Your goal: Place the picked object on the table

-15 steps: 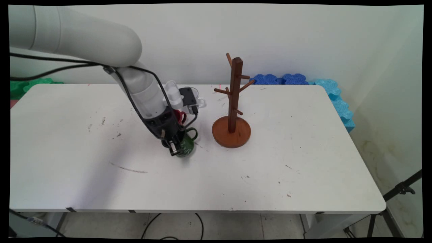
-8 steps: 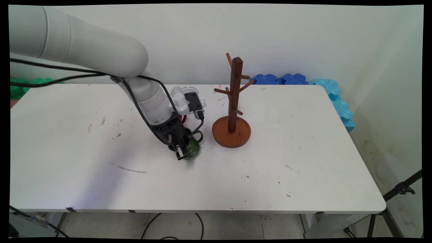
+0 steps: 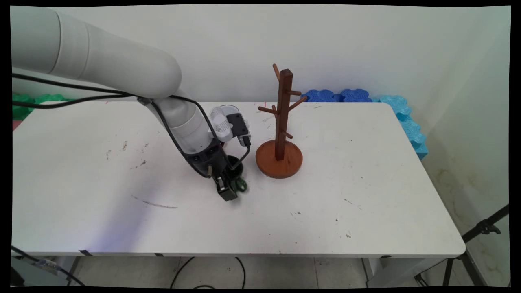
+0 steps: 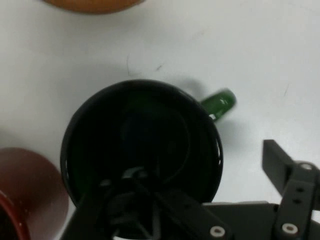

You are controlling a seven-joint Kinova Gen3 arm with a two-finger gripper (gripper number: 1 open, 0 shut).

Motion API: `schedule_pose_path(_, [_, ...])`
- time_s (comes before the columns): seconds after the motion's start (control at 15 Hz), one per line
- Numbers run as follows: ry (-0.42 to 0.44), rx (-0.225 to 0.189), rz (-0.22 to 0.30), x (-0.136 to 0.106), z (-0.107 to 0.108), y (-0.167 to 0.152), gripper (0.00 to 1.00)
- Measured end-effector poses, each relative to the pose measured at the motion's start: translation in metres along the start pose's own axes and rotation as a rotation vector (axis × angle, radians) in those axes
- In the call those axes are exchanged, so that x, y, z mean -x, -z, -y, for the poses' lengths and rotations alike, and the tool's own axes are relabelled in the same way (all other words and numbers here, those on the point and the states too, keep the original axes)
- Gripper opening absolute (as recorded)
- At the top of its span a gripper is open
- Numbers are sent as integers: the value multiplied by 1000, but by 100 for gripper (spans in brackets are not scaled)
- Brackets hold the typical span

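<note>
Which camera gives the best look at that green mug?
The hand view: the green mug fills it from above, showing its dark inside, rim and handle. In the main view the gripper hides most of it, leaving only the handle and some rim.

- Glossy dark-green ceramic mug point(image 4: 142, 142): interior reads near-black; handle at its 2 o'clock in the hand view is brighter green.
- Dark-red rounded mug point(image 4: 27, 187): plain, at 8 o'clock of the green one.
- Black two-finger gripper point(image 3: 227, 190): matt black, silver rivets.
- Reddish-brown wooden peg stand point(image 3: 281, 122): orange-brown round base.
- White flat table point(image 3: 366, 183): grey scuffs.
- Blue and cyan foam blocks point(image 3: 390, 106): plain.
</note>
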Motion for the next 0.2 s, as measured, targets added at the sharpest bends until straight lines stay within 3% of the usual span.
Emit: schedule_pose_path(0.2, [5,6,-22,-2,-1,2,100])
